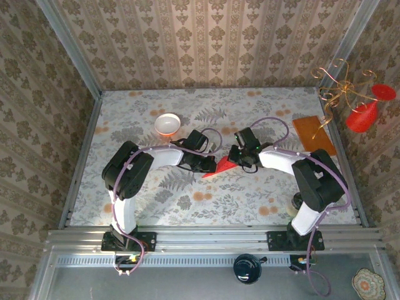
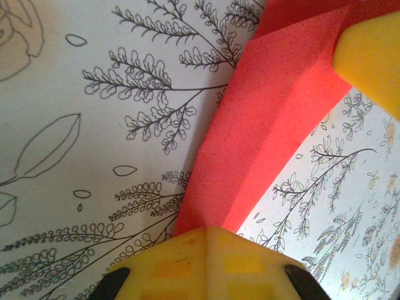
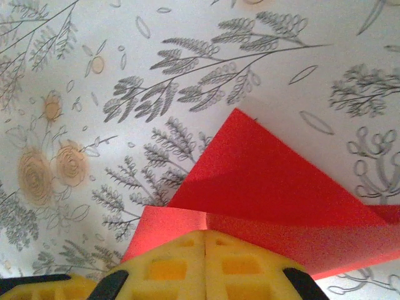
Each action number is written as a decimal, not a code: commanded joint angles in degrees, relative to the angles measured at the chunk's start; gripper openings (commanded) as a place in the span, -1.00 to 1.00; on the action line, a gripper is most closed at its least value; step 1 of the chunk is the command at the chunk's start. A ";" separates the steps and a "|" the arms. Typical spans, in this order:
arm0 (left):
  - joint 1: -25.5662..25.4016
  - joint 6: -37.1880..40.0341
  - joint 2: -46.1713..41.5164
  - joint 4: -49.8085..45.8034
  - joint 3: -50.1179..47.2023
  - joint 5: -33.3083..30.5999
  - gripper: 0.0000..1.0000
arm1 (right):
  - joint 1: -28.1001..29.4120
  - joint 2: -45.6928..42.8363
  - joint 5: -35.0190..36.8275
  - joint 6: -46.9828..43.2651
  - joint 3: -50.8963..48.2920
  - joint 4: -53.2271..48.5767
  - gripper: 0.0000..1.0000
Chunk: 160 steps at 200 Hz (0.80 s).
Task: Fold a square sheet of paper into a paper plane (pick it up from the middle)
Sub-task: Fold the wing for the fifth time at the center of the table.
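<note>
The red sheet of paper, folded into a narrow pointed shape, sits at the table's middle between both grippers. My left gripper is shut on one end; in the left wrist view its yellow pads pinch the paper, which runs up to the right gripper's yellow pad. My right gripper is shut on the other end; in the right wrist view its pads close on a folded edge of the paper, whose corner points away. I cannot tell whether the paper touches the cloth.
A small white bowl stands behind the left arm. An orange-brown board lies at the back right, beside a gold wire stand with red cups. The floral tablecloth covers the table.
</note>
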 commanded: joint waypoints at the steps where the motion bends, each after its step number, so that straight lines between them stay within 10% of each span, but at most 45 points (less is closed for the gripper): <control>1: -0.12 -1.25 1.58 -5.07 -1.43 -2.00 -0.84 | -0.62 0.03 4.01 1.58 1.21 -4.67 -0.82; 160: 0.40 -2.59 1.41 -3.76 -4.07 -2.23 -0.85 | -9.05 -1.94 -3.24 1.84 -13.99 10.68 -0.81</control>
